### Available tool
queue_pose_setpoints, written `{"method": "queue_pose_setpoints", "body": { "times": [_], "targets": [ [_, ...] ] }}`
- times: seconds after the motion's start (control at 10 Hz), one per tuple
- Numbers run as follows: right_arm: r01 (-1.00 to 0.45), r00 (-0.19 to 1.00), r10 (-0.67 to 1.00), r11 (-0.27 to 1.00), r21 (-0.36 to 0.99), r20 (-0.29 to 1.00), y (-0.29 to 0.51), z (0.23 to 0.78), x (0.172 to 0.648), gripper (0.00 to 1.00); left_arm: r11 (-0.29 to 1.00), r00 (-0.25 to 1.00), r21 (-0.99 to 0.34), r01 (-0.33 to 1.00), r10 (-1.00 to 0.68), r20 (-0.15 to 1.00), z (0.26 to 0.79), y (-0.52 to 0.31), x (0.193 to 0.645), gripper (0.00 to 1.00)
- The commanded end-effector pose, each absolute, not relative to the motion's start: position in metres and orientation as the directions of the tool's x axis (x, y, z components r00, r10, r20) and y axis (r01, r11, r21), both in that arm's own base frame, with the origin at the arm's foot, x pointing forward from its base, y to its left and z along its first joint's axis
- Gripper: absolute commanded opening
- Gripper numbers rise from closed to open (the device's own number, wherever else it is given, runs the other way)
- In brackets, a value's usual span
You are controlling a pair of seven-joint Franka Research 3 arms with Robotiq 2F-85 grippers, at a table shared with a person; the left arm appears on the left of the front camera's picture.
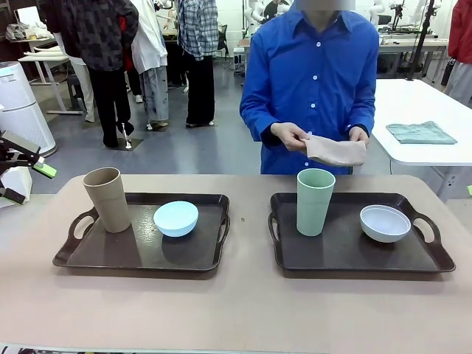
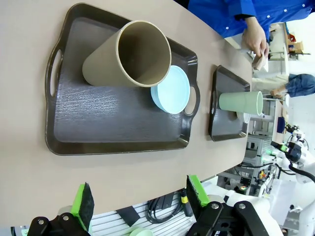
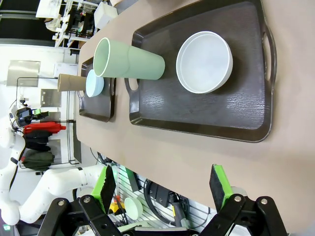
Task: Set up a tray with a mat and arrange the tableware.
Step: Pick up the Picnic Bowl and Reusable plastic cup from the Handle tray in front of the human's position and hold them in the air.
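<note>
Ahead of the left claw [image 2: 140, 194], across a strip of bare tabletop [image 2: 29, 177], lies the left tray [image 2: 108, 123]. The claw's jaws stand wide and hold nothing. The claw is well apart from the tray.

1. The tan cup [image 2: 123, 59] stands upright on this tray, toward the end away from the right tray.
2. The blue bowl [image 2: 172, 91] sits on the same tray, just beside the cup but not touching it, on the side toward the right tray [image 3: 221, 108].

Ahead of the right claw [image 3: 164, 182], again across bare tabletop, lies the right tray. This claw's jaws also stand wide and hold nothing.

1. The white bowl [image 3: 204, 61] rests on the tray straight ahead of the right claw.
2. The green cup [image 3: 133, 61] stands upright on the same tray, apart from the bowl, at the end nearer the left tray.

Beyond the right tray, at the far side of the tabletop, a person in a blue shirt stands. Both hands [image 1: 293, 136] hold a folded beige cloth [image 1: 335, 151] above the tabletop's far edge, well apart from both claws.
</note>
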State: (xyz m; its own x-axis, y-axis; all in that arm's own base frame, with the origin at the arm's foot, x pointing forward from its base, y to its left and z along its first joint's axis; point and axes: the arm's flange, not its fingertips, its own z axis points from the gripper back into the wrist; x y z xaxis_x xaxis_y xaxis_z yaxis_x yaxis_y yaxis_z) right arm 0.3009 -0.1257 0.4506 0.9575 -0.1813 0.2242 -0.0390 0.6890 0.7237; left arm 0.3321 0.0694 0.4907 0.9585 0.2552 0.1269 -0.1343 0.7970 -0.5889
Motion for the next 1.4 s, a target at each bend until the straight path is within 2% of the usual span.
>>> {"method": "queue_pose_setpoints", "body": {
  "times": [0.0, 0.1, 0.2, 0.5, 0.7, 0.8, 1.0, 1.2, 1.3],
  "targets": [
    [-0.039, 0.958, -0.181, 0.689, 0.724, 0.224, -0.126, 0.451, 0.301, 1.0, 0.784, 0.955, -0.607, -0.133, 0.264, 0.132, 0.491, 0.067, 0.333, 1.0],
    [-0.089, 0.964, -0.107, 0.736, 0.671, 0.245, -0.126, 0.458, 0.302, 1.0, 0.797, 0.959, -0.589, -0.134, 0.255, 0.127, 0.491, 0.069, 0.332, 1.0],
    [-0.122, 0.963, -0.06, 0.773, 0.623, 0.262, -0.118, 0.472, 0.306, 1.0, 0.829, 0.961, -0.558, -0.035, 0.181, 0.208, 0.511, 0.051, 0.342, 1.0],
    [-0.118, 0.97, 0.019, 0.911, 0.394, 0.244, -0.097, 0.518, 0.319, 1.0, 0.928, 0.928, -0.321, 0.191, -0.063, 0.368, 0.58, -0.015, 0.364, 1.0],
    [-0.108, 0.979, 0.051, 0.951, 0.291, 0.196, -0.08, 0.535, 0.336, 1.0, 0.923, 0.87, -0.169, 0.345, -0.247, 0.427, 0.596, -0.063, 0.393, 1.0],
    [-0.099, 0.988, 0.065, 0.964, 0.247, 0.141, -0.067, 0.539, 0.347, 1.0, 0.871, 0.8, -0.092, 0.483, -0.397, 0.449, 0.599, -0.09, 0.409, 1.0],
    [-0.072, 0.995, 0.057, 0.981, 0.179, 0.085, -0.039, 0.541, 0.374, 1.0, 0.747, 0.635, 0.033, 0.664, -0.586, 0.503, 0.599, -0.154, 0.442, 1.0],
    [-0.048, 0.998, 0.04, 0.984, 0.172, 0.047, -0.019, 0.529, 0.396, 1.0, 0.597, 0.509, -0.021, 0.802, -0.664, 0.548, 0.588, -0.216, 0.457, 1.0],
    [-0.024, 0.999, 0.018, 0.987, 0.159, 0.038, -0.013, 0.523, 0.407, 1.0, 0.519, 0.501, -0.121, 0.846, -0.698, 0.512, 0.578, -0.242, 0.464, 1.0]
  ]
}}
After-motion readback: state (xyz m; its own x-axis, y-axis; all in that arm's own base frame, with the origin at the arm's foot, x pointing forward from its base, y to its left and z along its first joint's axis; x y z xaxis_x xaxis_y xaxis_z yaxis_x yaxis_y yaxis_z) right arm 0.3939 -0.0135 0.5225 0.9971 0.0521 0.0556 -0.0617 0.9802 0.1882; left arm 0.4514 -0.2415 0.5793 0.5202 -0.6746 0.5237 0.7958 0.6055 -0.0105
